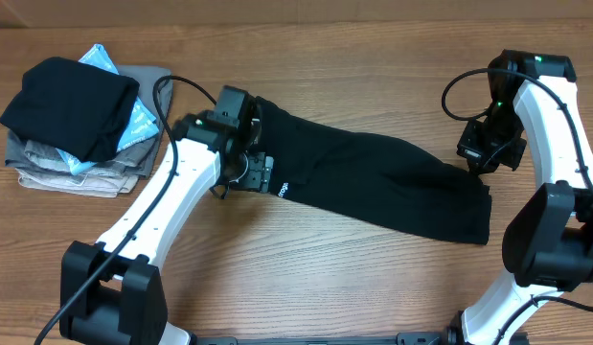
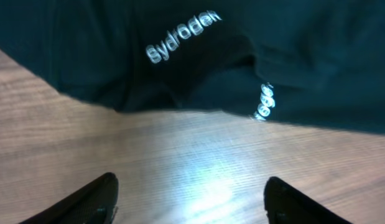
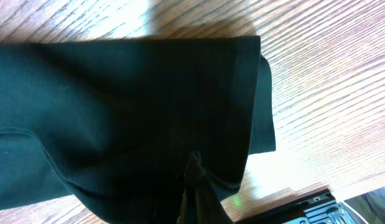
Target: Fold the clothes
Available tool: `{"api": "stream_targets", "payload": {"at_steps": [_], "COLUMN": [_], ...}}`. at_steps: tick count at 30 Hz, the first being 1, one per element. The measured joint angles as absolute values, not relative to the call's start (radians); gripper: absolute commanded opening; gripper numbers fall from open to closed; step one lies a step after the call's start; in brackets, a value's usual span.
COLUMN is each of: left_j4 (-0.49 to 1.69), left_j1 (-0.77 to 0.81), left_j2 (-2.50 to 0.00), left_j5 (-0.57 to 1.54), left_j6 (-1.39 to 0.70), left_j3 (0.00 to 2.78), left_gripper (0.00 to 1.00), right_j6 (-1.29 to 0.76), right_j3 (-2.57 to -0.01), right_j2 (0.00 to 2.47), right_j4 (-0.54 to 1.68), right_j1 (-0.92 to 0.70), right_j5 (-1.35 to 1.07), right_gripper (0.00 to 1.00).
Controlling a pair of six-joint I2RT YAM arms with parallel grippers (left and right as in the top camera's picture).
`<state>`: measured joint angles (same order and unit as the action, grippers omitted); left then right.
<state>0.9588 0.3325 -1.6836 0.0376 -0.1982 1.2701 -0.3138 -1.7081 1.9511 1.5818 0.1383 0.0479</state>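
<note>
"Sydrogen" lettering (image 2: 181,35) on black T-shirt (image 2: 316,62)

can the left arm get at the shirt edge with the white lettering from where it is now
Probably yes. The left gripper has its jaws open over bare table, and the edge of the black T-shirt with the white lettering lies just ahead, with nothing between them.

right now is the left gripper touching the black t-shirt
Apart. Left wrist view: left gripper open over bare table, a strip of wood between its fingers and the black T-shirt.
</note>
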Motion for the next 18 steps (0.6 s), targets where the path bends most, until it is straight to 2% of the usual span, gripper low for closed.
{"api": "stream_targets", "payload": {"at_steps": [9, 12, 18], "left_j4": [0.723, 0.655, 0.583], "left_j1": [0.337, 0.354, 0.394], "left_j2": [-1.684, -1.684, -1.684], "left_j5": [-0.030, -0.039, -0.056], "left_j6": [-0.149, -0.136, -0.121], "left_j3": [1.141, 1.113, 1.100], "left_gripper": [0.75, 0.71, 0.69], "right_j6": [-0.314, -0.314, -0.314], "right_j3": [-1.708, -1.708, -1.708], "right_j2": [1.951, 1.951, 1.951], "right_j4": [1.573, 1.570, 1.570], "right_j1": [0.138, 0.139, 0.139], "right_j5": [0.048, 0.048, 0.048], "right_gripper": [0.04, 0.04, 0.04]}}
